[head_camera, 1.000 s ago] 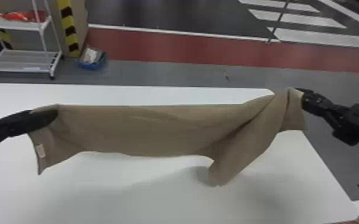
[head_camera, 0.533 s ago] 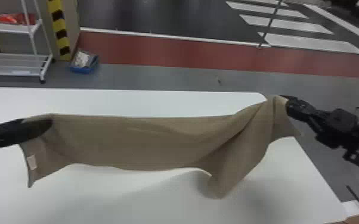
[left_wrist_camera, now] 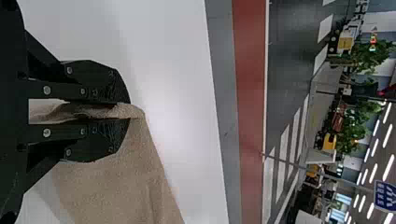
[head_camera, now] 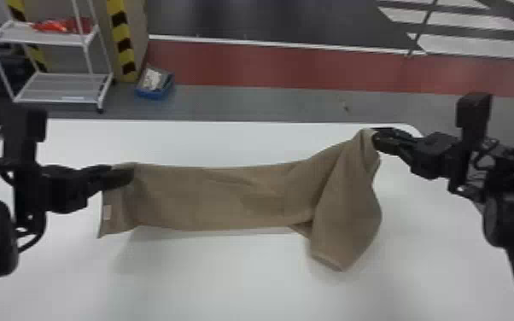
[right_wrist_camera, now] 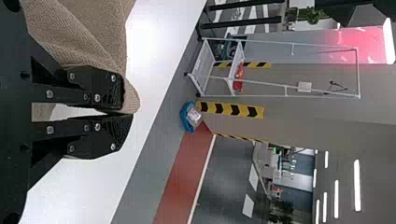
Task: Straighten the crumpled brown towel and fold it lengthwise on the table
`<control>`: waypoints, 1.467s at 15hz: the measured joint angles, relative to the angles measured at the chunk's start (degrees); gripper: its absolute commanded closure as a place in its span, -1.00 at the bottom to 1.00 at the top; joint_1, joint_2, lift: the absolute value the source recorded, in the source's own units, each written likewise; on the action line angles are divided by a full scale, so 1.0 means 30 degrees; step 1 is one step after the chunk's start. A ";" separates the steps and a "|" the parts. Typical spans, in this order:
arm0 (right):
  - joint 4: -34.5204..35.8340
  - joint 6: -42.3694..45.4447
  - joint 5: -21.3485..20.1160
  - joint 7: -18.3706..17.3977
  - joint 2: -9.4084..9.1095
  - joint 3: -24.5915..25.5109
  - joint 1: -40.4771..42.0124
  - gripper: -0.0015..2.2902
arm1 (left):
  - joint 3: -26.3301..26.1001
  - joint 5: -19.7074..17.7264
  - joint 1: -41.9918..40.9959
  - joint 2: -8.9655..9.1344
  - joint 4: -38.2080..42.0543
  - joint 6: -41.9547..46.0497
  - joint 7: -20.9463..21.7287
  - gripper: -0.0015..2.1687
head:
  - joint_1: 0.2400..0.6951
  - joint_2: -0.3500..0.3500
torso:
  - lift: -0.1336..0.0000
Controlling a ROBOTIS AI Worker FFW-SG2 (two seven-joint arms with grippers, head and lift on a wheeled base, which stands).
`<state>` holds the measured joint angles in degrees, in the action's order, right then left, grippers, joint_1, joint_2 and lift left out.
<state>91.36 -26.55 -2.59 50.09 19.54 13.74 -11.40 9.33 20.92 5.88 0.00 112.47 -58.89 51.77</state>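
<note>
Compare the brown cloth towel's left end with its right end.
The left end hangs as a short, fairly flat flap; the right end drapes longer, in deep folds. The left end bears a pale tag; the right end's visible face is plain. Both are pinched, by the left black gripper and right black gripper respectively.

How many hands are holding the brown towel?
2: the left hand at the left end of the towel, the right hand at its bunched right end.

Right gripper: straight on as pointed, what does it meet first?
The right gripper has the brown towel at its tips; beyond, the way looks free over the white table, roughly toward the blue bin, though depth is unclear.
</note>
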 measured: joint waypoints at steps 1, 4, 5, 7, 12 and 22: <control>-0.0091 -0.0261 -0.0114 -0.0354 -0.0030 -0.0183 0.0029 -1.00 | -0.0145 0.0022 -0.0131 0.0000 -0.0102 0.0015 -0.0301 -0.98 | 1.00 -0.34 | -0.86; 0.0286 -0.0226 -0.0075 -0.2056 0.0056 -0.0038 0.0910 -0.95 | -0.0395 -0.0296 -0.1205 0.0000 0.0661 0.0148 -0.0831 -0.97 | 1.00 -0.38 | -0.86; 0.0629 -0.0295 -0.0058 -0.2657 0.0138 0.0091 0.1257 -0.95 | -0.0466 -0.0336 -0.1466 0.0000 0.0975 0.0149 -0.0960 -0.97 | 1.00 -0.44 | -0.86; 0.1553 -0.0382 -0.0101 -0.4359 0.0326 0.0448 0.2219 -0.95 | -0.0657 -0.0386 -0.1802 0.0000 0.1251 0.0125 -0.1572 -0.97 | 1.00 -0.50 | -0.86; 0.2322 -0.2164 -0.1309 -0.7240 0.0409 0.0552 0.3272 -0.95 | -0.1078 -0.0595 -0.1981 0.0000 0.0992 0.0125 -0.3051 -0.97 | 1.00 -0.65 | -0.86; 0.2718 -0.8834 -0.3979 0.1787 0.0536 0.0049 0.1213 -0.93 | -0.0453 -0.0965 -0.2178 0.0000 0.1386 0.0189 -0.2567 -0.96 | 1.00 -0.50 | -0.86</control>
<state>99.52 -53.06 -14.52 55.45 21.15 13.89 -7.76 7.97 18.03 -0.66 0.00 116.63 -58.32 44.07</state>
